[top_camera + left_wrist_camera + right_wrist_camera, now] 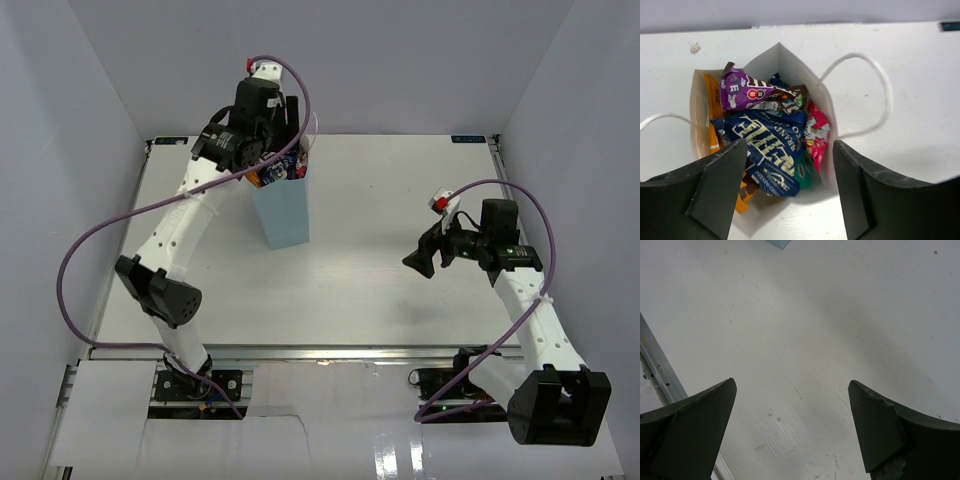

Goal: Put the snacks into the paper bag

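The pale-blue paper bag (285,215) stands upright at the back left of the table. Its white inside (774,59) holds the snacks: a purple packet (741,90) on top, a dark blue bag (771,145), a pink-red packet (816,134), an orange bag (713,102) along the left wall and a teal one (803,172). My left gripper (790,145) hangs open right above the bag's mouth (288,150), with nothing between its fingers. My right gripper (421,260) hovers open and empty (792,385) over bare table at the right.
Thin white string handles (881,85) flop outward on both sides of the bag. A corner of the bag (778,242) shows at the top of the right wrist view. White walls enclose the table, and a metal rail (660,372) runs along its near edge.
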`<state>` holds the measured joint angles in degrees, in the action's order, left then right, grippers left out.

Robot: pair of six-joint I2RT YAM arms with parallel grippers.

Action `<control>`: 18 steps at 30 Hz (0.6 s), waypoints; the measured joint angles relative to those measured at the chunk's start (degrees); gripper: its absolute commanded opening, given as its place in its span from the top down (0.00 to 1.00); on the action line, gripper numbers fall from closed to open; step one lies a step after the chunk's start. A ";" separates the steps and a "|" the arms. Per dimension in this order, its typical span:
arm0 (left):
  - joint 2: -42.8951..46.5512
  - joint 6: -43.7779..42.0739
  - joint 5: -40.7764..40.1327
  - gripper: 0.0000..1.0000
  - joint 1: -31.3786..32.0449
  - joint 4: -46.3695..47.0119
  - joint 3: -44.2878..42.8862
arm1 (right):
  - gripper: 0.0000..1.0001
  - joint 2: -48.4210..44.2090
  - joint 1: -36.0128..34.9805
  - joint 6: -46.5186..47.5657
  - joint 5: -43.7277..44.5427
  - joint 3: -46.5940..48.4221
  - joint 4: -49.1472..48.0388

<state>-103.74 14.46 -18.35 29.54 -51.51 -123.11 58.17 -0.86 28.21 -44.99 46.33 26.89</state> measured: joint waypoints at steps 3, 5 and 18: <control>9.77 -0.15 3.17 0.09 -0.04 5.57 8.48 | 0.08 0.66 0.00 -1.33 0.28 0.63 0.02; 19.93 -0.02 6.51 0.02 -0.02 10.69 18.99 | 0.10 0.94 0.11 -2.89 1.11 1.68 0.04; 73.70 5.86 16.55 0.02 -0.02 36.15 75.43 | 0.10 -0.66 1.64 -16.61 28.44 10.69 -1.84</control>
<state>-30.04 20.32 -1.80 29.52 -15.35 -47.68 57.52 0.78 11.60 -16.56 57.01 25.06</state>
